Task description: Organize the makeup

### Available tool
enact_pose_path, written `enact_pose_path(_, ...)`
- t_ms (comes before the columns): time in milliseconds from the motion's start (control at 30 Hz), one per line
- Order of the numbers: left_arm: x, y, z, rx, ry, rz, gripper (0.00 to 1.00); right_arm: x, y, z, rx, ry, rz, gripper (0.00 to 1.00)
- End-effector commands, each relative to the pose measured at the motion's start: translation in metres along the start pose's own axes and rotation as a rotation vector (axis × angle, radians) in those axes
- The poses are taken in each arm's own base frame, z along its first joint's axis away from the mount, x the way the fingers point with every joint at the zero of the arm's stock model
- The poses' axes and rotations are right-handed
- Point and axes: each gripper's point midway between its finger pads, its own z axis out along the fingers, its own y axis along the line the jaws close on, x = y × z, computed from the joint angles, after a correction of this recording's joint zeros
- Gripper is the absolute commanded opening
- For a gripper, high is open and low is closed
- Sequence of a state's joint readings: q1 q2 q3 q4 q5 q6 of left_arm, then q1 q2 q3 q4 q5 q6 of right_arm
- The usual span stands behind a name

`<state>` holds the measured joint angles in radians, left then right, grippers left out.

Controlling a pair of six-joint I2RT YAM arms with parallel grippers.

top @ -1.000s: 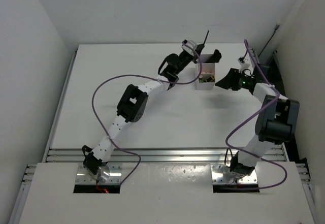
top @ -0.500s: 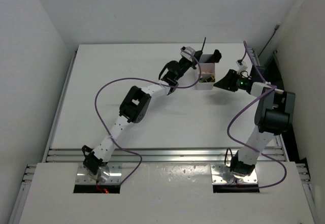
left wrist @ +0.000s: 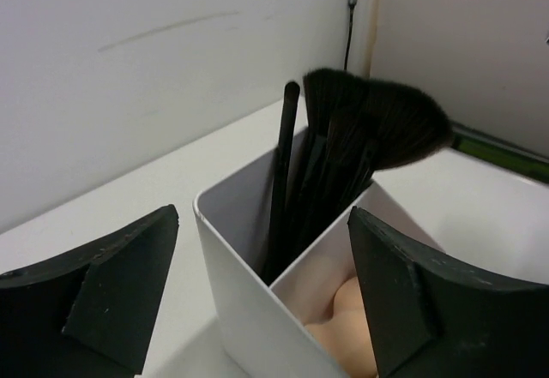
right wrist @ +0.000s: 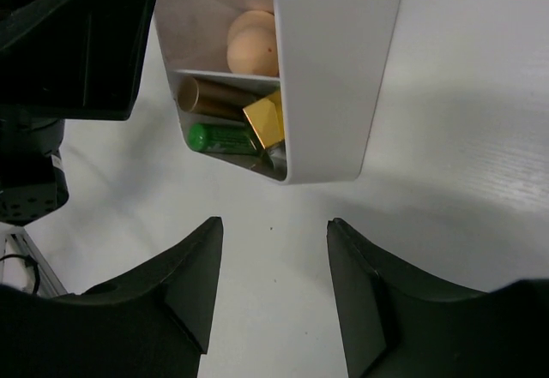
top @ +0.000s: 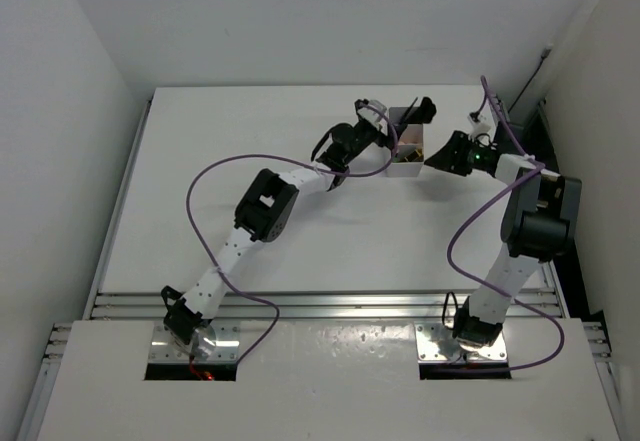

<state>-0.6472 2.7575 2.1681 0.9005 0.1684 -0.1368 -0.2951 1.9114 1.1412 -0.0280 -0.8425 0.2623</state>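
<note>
Standing brushes (left wrist: 377,125) in white box (left wrist: 249,305)

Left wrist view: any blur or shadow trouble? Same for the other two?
Left wrist: own fingers dark; brushes sharp. Right wrist: box casts a soft shadow on the table; no glare. Top: even light, box contents too small to read.

Compartmented box (left wrist: 236,267): white plastic, smooth, a satin sheen is noted.
Brushes (left wrist: 377,125): dark soft bristles, matt.
Thin stick (left wrist: 283,164): black, matt.
Gold tube (right wrist: 210,97): metallic lustre.
Green tube (right wrist: 221,138): glossy.
Sponge (right wrist: 253,48): peach, matt.
Table (right wrist: 463,138): white, matt, a faint grain is seen.
</note>
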Motion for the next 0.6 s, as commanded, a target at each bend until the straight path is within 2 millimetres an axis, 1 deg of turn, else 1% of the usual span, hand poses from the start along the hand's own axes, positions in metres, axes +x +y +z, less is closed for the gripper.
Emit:
enact_pose_path(0, -0.084, -0.004, 0.014, 0.03, -0.095, 0.027, 0.87, -0.012, 0.01, -0.013, 0.023, -0.004, -0.076, 0.52)
enact_pose_path(33, -0.09, -0.003, 0.015, 0.029, -0.074, 0.033, 0.9, -0.001, 0.011, -0.015, 0.038, 0.036, -0.057, 0.52)
enact_pose_path(67, -0.096, 0.001, 0.014, 0.032, -0.066, 0.035, 0.91, -0.002, 0.013, -0.019, 0.052, 0.038, -0.064, 0.52)
enact_pose_path(100, -0.108, 0.0, 0.016, 0.032, -0.067, 0.035, 0.93, 0.0, 0.013, -0.021, 0.061, 0.051, -0.067, 0.55)
enact_pose_path(133, -0.128, -0.001, 0.016, 0.032, -0.063, 0.034, 0.97, 0.007, 0.013, -0.025, 0.086, 0.091, -0.048, 0.57)
enact_pose_path(167, -0.139, 0.006, 0.014, 0.022, -0.061, 0.028, 1.0, 0.007, 0.016, -0.028, 0.091, 0.097, -0.065, 0.62)
enact_pose_path(200, -0.143, 0.005, 0.011, 0.021, -0.043, 0.025, 1.0, 0.008, 0.019, -0.03, 0.096, 0.103, -0.071, 0.68)
enact_pose_path(233, -0.172, 0.011, 0.007, 0.01, -0.047, 0.029, 1.0, 0.016, 0.022, -0.033, 0.099, 0.133, -0.065, 0.77)
enact_pose_path(267, -0.173, 0.016, 0.0, 0.007, -0.019, 0.045, 1.0, 0.014, 0.024, -0.038, 0.129, 0.13, -0.09, 1.0)
enact_pose_path(300, -0.184, 0.016, -0.004, 0.006, -0.011, 0.062, 1.0, 0.016, 0.024, -0.041, 0.142, 0.138, -0.093, 1.0)
enact_pose_path(333, -0.195, 0.022, -0.01, -0.004, 0.0, 0.084, 1.0, 0.02, 0.023, -0.046, 0.187, 0.154, -0.098, 1.0)
enact_pose_path(367, -0.231, 0.026, -0.02, -0.014, -0.002, 0.123, 1.0, 0.025, 0.018, -0.048, 0.238, 0.172, -0.105, 1.0)
enact_pose_path(400, -0.23, 0.039, -0.033, -0.038, 0.039, 0.121, 1.0, 0.023, 0.019, -0.053, 0.282, 0.17, -0.124, 1.0)
enact_pose_path(433, -0.239, 0.049, -0.043, -0.069, 0.061, 0.121, 1.0, 0.032, 0.02, -0.057, 0.298, 0.206, -0.101, 1.0)
enact_pose_path(467, -0.235, 0.058, -0.057, -0.096, 0.138, 0.107, 1.0, 0.031, 0.022, -0.058, 0.312, 0.213, -0.108, 1.0)
enact_pose_path(500, -0.259, 0.076, -0.078, -0.152, 0.15, 0.113, 1.0, 0.043, 0.025, -0.064, 0.327, 0.26, -0.06, 1.0)
enact_pose_path(533, -0.263, 0.086, -0.093, -0.185, 0.186, 0.11, 1.0, 0.044, 0.027, -0.066, 0.331, 0.268, -0.046, 1.0)
enact_pose_path(567, -0.256, 0.094, -0.113, -0.217, 0.266, 0.094, 1.0, 0.042, 0.029, -0.068, 0.344, 0.267, -0.04, 1.0)
